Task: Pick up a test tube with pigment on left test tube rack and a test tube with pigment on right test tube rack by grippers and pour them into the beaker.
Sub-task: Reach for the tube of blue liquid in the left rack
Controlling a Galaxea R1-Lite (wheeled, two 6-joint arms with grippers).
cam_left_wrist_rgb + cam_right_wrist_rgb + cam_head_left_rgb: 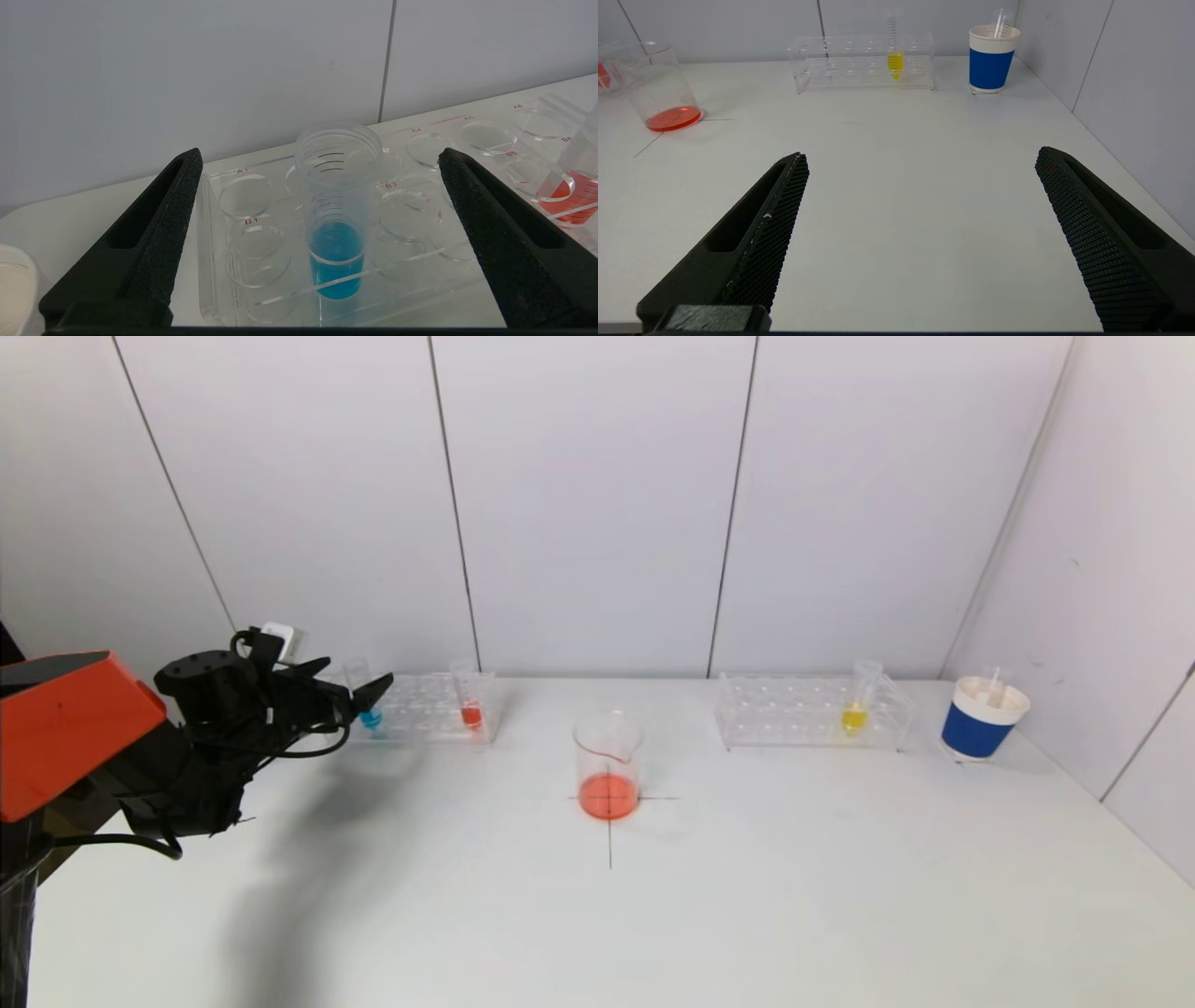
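White surface point(747, 896) fills the head view, with a glass beaker point(608, 763) holding orange-red liquid standing on a drawn cross at its middle. Toward the robot's left a clear left test tube rack point(429, 709) holds a blue-pigment tube point(371, 717) and a red-pigment tube point(471, 714); toward its right a clear right test tube rack point(808, 712) holds a yellow-pigment tube point(854, 714), and a blue paper cup point(980, 719) stands just beyond it. The left tool point(359, 695) hangs at the blue tube's end of the rack. From the left wrist, the left tool point(317, 163) has its fingers point(177, 210) spread wide on either side of the upright blue tube point(336, 233), not touching it; the red tube point(577, 186) sits farther along the rack. From the right wrist, the right tool point(920, 163) hangs wide apart over bare surface, well short of the rack point(861, 60), its yellow tube point(895, 58), the cup point(991, 60) and the beaker point(661, 93).
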